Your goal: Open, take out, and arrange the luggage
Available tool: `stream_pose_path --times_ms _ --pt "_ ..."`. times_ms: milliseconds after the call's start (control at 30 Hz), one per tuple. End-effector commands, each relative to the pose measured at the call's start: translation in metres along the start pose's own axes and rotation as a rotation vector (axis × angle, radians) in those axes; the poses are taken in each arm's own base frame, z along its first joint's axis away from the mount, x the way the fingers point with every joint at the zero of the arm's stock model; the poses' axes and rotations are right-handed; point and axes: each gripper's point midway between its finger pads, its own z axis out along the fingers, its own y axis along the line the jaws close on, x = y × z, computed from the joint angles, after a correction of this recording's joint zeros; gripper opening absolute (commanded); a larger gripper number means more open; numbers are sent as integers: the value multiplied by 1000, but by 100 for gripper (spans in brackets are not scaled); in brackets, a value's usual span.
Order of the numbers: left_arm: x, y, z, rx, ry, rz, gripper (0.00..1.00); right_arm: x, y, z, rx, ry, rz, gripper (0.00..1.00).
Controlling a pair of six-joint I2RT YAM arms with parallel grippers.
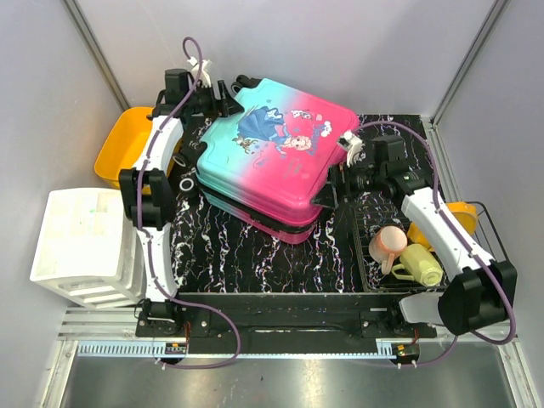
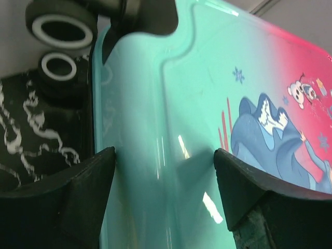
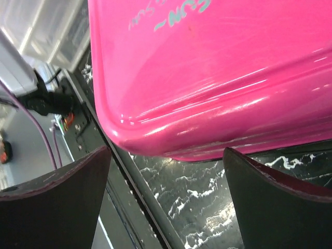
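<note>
The left gripper (image 2: 165, 155), jaws spread wide and holding nothing, sits at the teal corner of the luggage (image 1: 280, 153), one finger beside the shell's edge, the other over its printed face, close to the black wheels (image 2: 61, 26). The right gripper (image 3: 167, 153), also wide open and empty, faces the pink end, its fingers at the rounded edge of the upper shell, well above the black marbled mat (image 1: 221, 246). The luggage lies printed face up on the middle of that mat, teal end to the left. An orange bin (image 1: 119, 149) and a white crate (image 1: 81, 242) stand at left; a wire rack (image 1: 367, 255) at right holds a pink cup (image 1: 389, 242) and a yellow mug (image 1: 422, 265)
</note>
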Motion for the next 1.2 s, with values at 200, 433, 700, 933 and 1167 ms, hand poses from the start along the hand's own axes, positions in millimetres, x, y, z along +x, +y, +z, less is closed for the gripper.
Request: stream_pose_path --times_ms 200,433,700,933,1167 --pt "-79 -76 -81 14 -115 358 86 -33 -7 -52 187 -18 -311 100" --pt "15 -114 -168 -37 -54 322 96 -165 -76 -89 324 -259 -135 100" --pt "114 -134 -200 8 21 176 99 -219 -153 -55 280 -316 -27 100" --pt "142 -123 -184 41 13 50 99 -243 -174 -26 146 -330 13 100" --pt "132 -111 -157 94 16 -46 99 -205 -179 14 25 -221 119 100"
